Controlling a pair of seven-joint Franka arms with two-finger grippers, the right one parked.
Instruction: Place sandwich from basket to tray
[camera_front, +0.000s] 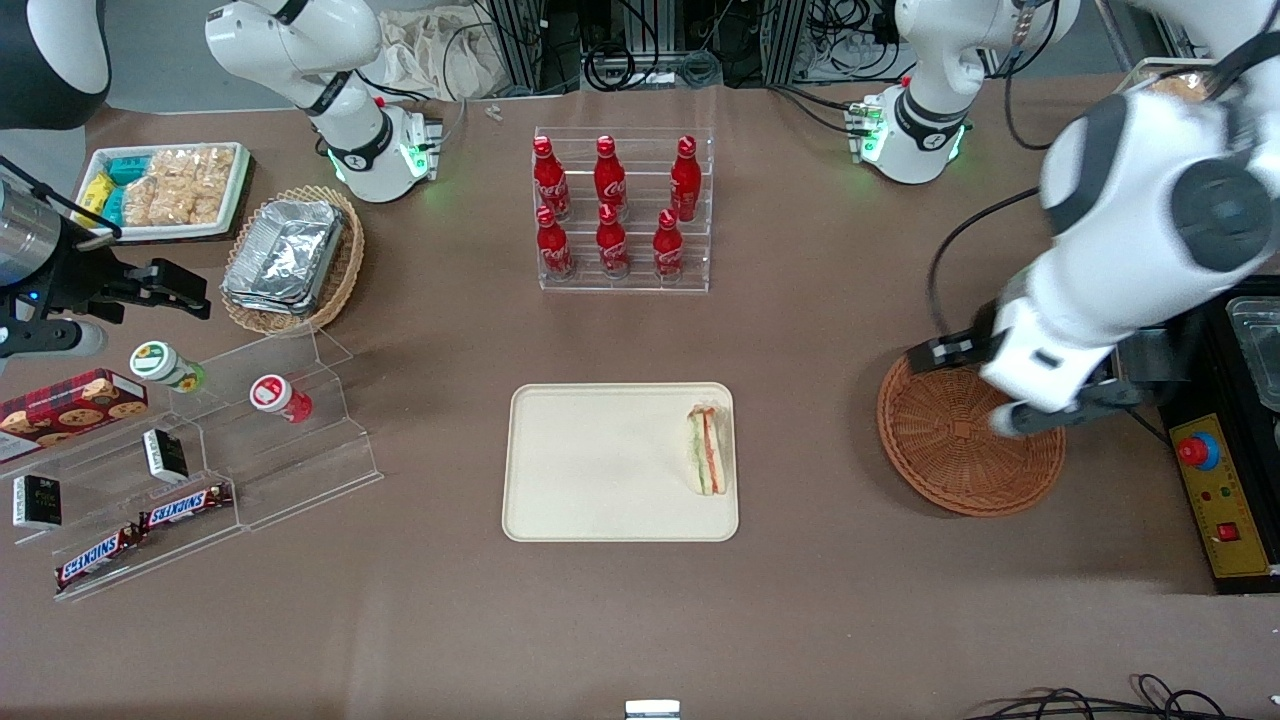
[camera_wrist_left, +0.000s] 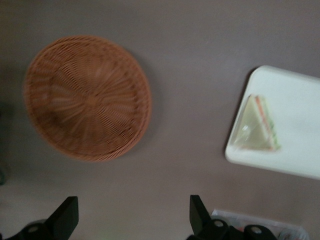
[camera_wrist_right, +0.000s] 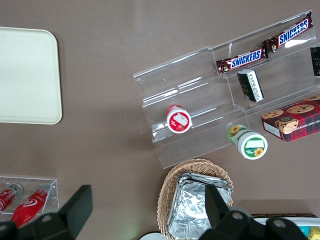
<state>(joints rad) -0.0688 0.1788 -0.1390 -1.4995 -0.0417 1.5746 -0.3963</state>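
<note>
The sandwich (camera_front: 706, 449) lies on the cream tray (camera_front: 600, 465), at the tray's end nearest the basket. It also shows in the left wrist view (camera_wrist_left: 257, 127) on the tray (camera_wrist_left: 295, 100). The reddish-brown wicker basket (camera_front: 950, 450) is empty; it shows in the left wrist view too (camera_wrist_left: 87, 97). My left gripper (camera_front: 1035, 410) hangs above the basket's edge toward the working arm's end. It is open and empty, its fingers (camera_wrist_left: 65, 215) spread wide over bare table.
A rack of red cola bottles (camera_front: 620, 215) stands farther from the front camera than the tray. A control box with a red button (camera_front: 1215, 495) sits beside the basket. A tan basket of foil containers (camera_front: 290, 255), snack tray and acrylic shelves lie toward the parked arm's end.
</note>
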